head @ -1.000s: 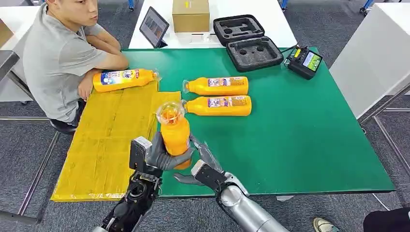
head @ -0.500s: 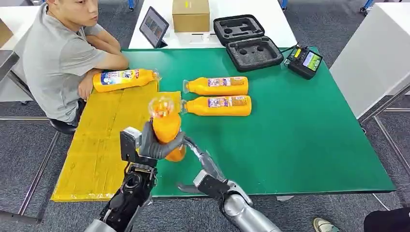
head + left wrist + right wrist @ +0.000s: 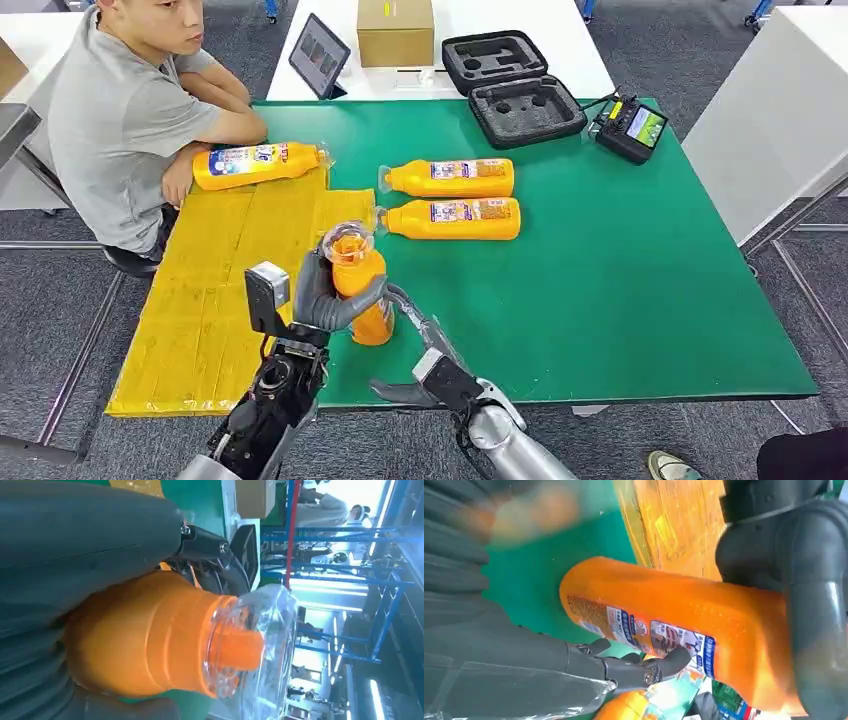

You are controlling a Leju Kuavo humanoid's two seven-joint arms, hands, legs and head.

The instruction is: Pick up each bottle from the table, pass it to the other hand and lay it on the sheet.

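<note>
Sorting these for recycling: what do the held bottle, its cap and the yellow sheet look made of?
Held bottle: likely glossy orange plastic, showing soft highlights. Cap: clear hard plastic; the orange nozzle shows through. Yellow sheet: perhaps paper or thin film, glossy and creased; uncertain.

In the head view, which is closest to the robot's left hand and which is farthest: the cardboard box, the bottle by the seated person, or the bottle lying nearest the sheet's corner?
From the left hand, which holds a bottle:
1. Bottle nearest the sheet's corner, lying on the green table just beyond and to the right.
2. Bottle by the person, at the sheet's far edge, to the left.
3. Cardboard box, on the white table behind.
</note>
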